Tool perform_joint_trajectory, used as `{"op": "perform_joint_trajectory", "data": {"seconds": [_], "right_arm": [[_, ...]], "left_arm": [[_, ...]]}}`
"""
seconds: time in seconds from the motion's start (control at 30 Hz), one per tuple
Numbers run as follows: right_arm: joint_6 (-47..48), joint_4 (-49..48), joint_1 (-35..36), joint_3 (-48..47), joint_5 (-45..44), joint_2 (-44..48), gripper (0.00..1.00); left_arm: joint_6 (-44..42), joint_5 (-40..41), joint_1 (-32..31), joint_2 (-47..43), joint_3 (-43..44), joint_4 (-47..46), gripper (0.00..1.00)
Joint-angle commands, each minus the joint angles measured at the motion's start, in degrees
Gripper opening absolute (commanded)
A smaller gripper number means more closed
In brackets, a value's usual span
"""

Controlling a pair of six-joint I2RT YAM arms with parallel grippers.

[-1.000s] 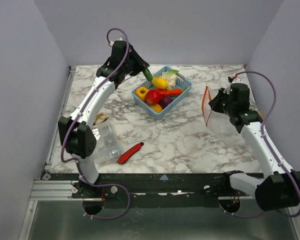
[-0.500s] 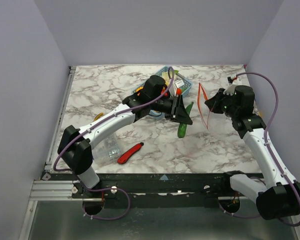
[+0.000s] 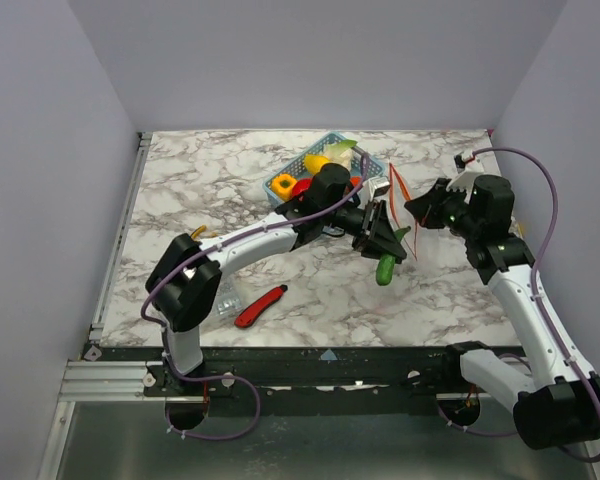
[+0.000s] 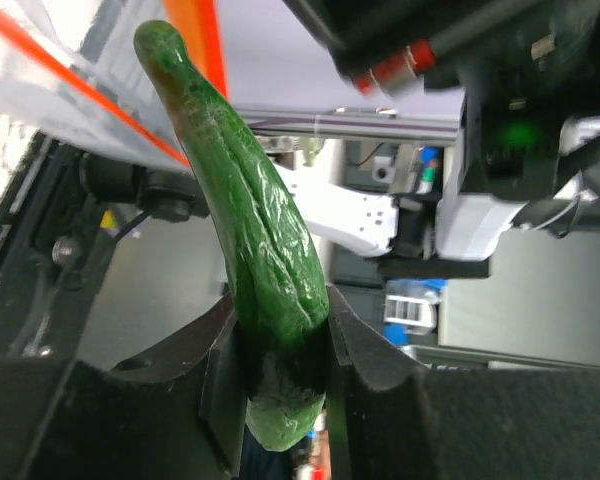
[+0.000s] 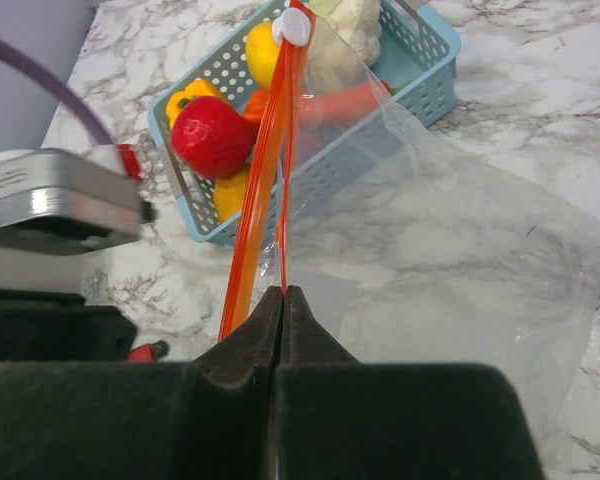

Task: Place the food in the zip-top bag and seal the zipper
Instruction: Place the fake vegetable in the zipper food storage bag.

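My left gripper (image 3: 389,250) (image 4: 280,372) is shut on a long glossy green piece of food (image 3: 385,268) (image 4: 248,205), pinched near its thick end. The piece's tip reaches the mouth of the zip-top bag (image 5: 460,250), between the spread orange-red strips of the zipper (image 4: 195,35) (image 3: 399,189). My right gripper (image 3: 421,213) (image 5: 283,292) is shut on one side of the zipper (image 5: 261,190) and holds the clear bag up by its mouth. More food, a red piece (image 5: 210,135) with yellow, orange and white ones, lies in the blue basket (image 5: 420,62) (image 3: 280,192).
A red utility knife (image 3: 260,306) lies near the front left. A clear ridged box (image 3: 223,296) sits beside it, partly behind the left arm. The left arm stretches across the table's middle, in front of the basket.
The left arm swung from above the basket rightward and down, carrying the green piece to the bag's mouth. The right gripper shifted slightly with the bag, still held.
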State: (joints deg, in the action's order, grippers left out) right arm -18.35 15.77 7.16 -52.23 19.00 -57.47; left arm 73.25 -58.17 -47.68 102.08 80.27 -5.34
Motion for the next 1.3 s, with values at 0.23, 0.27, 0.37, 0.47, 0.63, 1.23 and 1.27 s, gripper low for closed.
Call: {"op": "perform_joint_trajectory", "data": {"seconds": [0.23, 0.27, 0.37, 0.47, 0.63, 1.23, 1.27], "right_arm": [[0.7, -0.5, 1.6, 0.8, 1.0, 1.2, 0.0], [0.6, -0.5, 1.6, 0.9, 1.2, 1.6, 0.0], [0.6, -0.3, 2.1, 0.9, 2.1, 2.0, 0.0], [0.5, -0.5, 2.4, 0.8, 3.4, 1.9, 0.0], [0.5, -0.7, 2.4, 0.8, 4.5, 1.7, 0.0], [-1.0, 0.5, 2.5, -0.4, 2.0, 0.6, 0.0], [-1.2, 0.7, 2.5, -0.4, 1.7, 0.5, 0.0]], "left_arm": [[25.8, 3.2, 1.8, 8.4, -1.2, -21.9, 0.0], [24.6, 4.6, 2.5, 8.1, -1.6, -19.5, 0.0], [20.7, 8.4, 4.0, 7.6, -1.0, -13.6, 0.0], [20.2, 11.4, 4.8, 8.2, -0.1, -11.7, 0.0], [21.7, 15.1, 5.4, 10.1, 1.5, -18.4, 0.2], [16.2, 22.9, 5.0, 5.7, 4.1, -3.2, 0.24], [16.5, 22.9, 5.0, 5.3, 3.7, -3.5, 0.11]]}}
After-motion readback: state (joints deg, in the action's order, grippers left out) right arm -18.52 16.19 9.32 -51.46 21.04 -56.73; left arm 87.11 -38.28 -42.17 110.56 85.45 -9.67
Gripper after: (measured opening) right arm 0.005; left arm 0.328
